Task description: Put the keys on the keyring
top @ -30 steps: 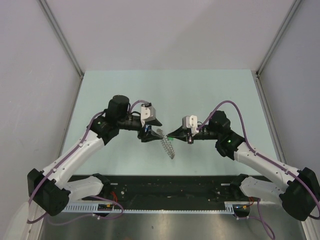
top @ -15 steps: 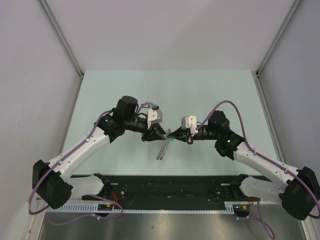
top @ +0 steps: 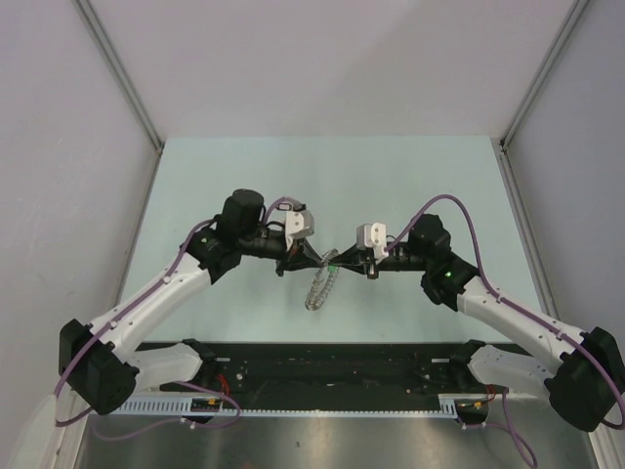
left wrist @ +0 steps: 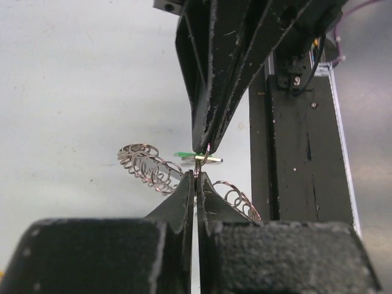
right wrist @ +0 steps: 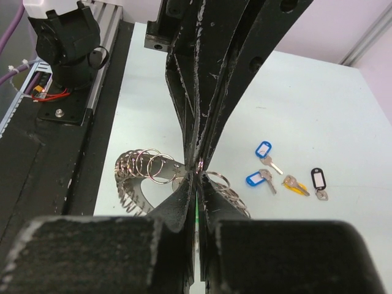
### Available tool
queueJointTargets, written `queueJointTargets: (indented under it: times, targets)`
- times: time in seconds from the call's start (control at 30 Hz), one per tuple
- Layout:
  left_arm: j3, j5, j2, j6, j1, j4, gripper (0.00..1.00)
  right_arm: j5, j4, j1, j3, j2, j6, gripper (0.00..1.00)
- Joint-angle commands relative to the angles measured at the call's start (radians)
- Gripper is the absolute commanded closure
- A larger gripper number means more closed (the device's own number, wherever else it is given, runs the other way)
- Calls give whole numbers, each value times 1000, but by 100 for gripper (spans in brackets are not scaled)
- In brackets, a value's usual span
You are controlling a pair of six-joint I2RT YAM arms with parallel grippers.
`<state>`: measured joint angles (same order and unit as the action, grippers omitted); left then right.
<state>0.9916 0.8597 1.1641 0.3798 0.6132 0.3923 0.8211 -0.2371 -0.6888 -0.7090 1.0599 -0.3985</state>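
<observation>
Where the two arms meet tip to tip above the middle of the pale counter [top: 244,176], the left end effector [top: 311,262] and the right end effector [top: 338,261] both have their jaws pressed together. Each pinches a small wire loop of the keyring [top: 318,288] at the meeting point. The keyring, a floppy chain of silver coils, hangs below the two tips and droops toward the near edge, clear of the counter in the top view. In the left wrist view its coils spread to either side of the closed fingers [left wrist: 184,190]. A green-tagged key [left wrist: 197,157] lies level just beneath the right end effector's tips; whether it is threaded on the ring cannot be told. In the right wrist view the remaining keys lie flat on the counter on the far side of the ring: two blue-tagged keys [right wrist: 263,150] close together, a yellow-tagged key [right wrist: 296,185] beside them, and a black-tagged key [right wrist: 317,179] at the end of the group.
</observation>
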Motion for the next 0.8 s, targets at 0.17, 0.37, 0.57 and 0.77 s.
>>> queueJointTargets:
  times: [0.17, 0.37, 0.57, 0.77]
  targets:
    - [-108, -110, -119, -372, -66, -334, 100, 30, -13, 8, -49, -23, -13, 100]
    - [-195, -168, -161, -593, -63, -578, 99, 23, -27, -14, -49, -3, -11, 100]
    - [-292, -266, -193, -728, -46, -769, 100, 4, -41, -35, -46, 14, -3, 100]
    - [-410, -392, -225, -837, 6, -944, 100, 4, -94, -35, -33, 25, 29, 100]
